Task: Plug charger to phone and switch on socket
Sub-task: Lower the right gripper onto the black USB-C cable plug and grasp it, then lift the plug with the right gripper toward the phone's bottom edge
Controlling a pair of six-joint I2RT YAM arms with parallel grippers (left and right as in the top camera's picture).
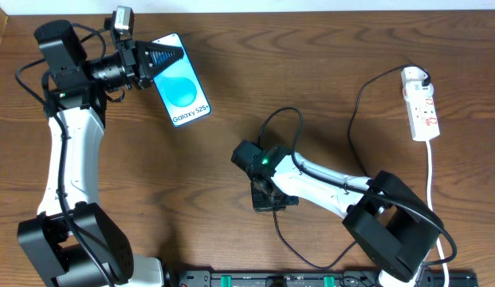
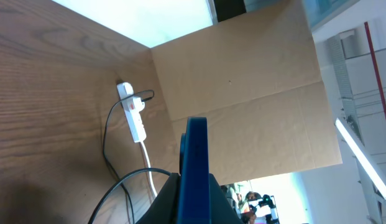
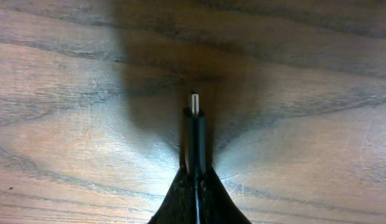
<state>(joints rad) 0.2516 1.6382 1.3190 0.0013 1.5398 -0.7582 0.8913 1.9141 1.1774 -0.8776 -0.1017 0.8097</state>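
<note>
Well apart from the socket (image 1: 420, 104), right gripper (image 3: 195, 177) pinches charger (image 3: 194, 127), left gripper (image 1: 171, 54) clamps phone (image 1: 185, 92).

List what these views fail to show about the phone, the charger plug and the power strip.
Slim blue-screened phone: charging port too small overhead; left wrist view shows only its edge.
White elongated power strip: switch position too small in overhead and left wrist views.
Thin black charger cable: plug tip hidden overhead under the arm of the right gripper; clear only in right wrist view.
</note>
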